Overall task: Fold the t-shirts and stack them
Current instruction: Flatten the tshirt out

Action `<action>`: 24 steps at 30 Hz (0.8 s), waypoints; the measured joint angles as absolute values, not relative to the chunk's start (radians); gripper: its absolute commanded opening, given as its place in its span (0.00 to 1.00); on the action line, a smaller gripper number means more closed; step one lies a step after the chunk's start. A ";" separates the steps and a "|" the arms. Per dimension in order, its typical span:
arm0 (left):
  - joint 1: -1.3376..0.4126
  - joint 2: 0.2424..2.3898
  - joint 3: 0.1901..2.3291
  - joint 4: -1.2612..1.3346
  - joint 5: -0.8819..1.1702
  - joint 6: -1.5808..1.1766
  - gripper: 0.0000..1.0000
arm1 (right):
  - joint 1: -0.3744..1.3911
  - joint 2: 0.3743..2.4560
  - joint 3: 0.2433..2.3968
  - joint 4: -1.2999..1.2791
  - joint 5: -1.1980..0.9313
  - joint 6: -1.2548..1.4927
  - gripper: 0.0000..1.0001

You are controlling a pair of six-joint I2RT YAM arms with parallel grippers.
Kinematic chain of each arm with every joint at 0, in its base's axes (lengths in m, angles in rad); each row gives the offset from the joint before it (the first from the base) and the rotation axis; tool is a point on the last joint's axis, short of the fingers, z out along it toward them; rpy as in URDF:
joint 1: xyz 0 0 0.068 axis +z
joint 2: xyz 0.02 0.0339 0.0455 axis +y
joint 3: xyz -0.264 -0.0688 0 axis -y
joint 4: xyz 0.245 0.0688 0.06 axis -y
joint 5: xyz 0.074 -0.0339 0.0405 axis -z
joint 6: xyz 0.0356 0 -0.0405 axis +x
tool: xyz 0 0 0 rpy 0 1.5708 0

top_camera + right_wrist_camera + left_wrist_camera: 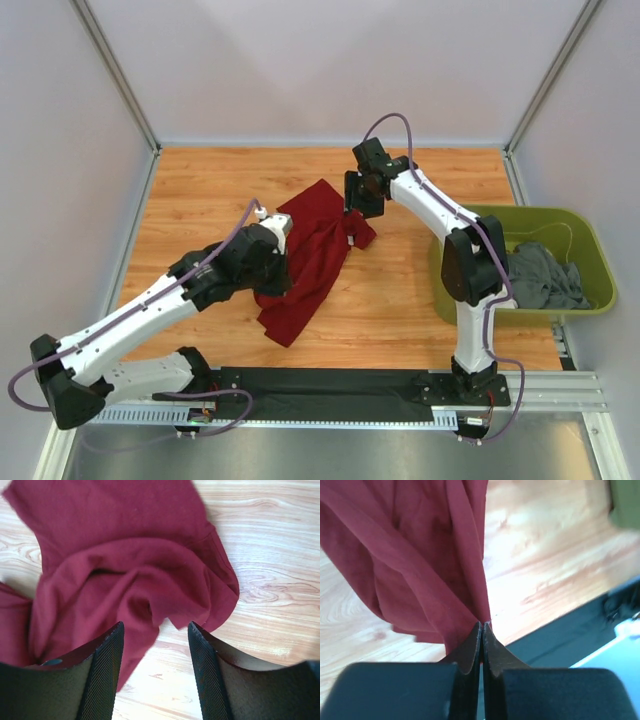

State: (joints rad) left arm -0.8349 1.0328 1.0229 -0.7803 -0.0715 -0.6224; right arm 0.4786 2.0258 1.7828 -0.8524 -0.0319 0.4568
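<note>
The dark red t-shirt [318,262] lies bunched in a long heap on the wooden table [200,190]. My left gripper [284,268] is at its left edge. In the left wrist view the jaws [482,625] are pressed together on a pinch of the red t-shirt [420,555], which hangs in folds from the tips. My right gripper [354,222] hovers over the shirt's far right corner. Its fingers stand open [156,627] just above the rumpled red cloth [130,570] and hold nothing. A dark grey t-shirt [540,276] sits crumpled in the tub.
The olive-green tub [595,262] stands at the table's right edge, beside the right arm. A black mat [330,384] runs along the near edge between the arm bases. White walls close in the back and both sides.
</note>
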 measured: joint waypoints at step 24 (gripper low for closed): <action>-0.421 1.666 1.386 -0.692 -0.135 -0.505 0.85 | 0.470 1.928 1.589 -0.783 -0.058 0.501 0.61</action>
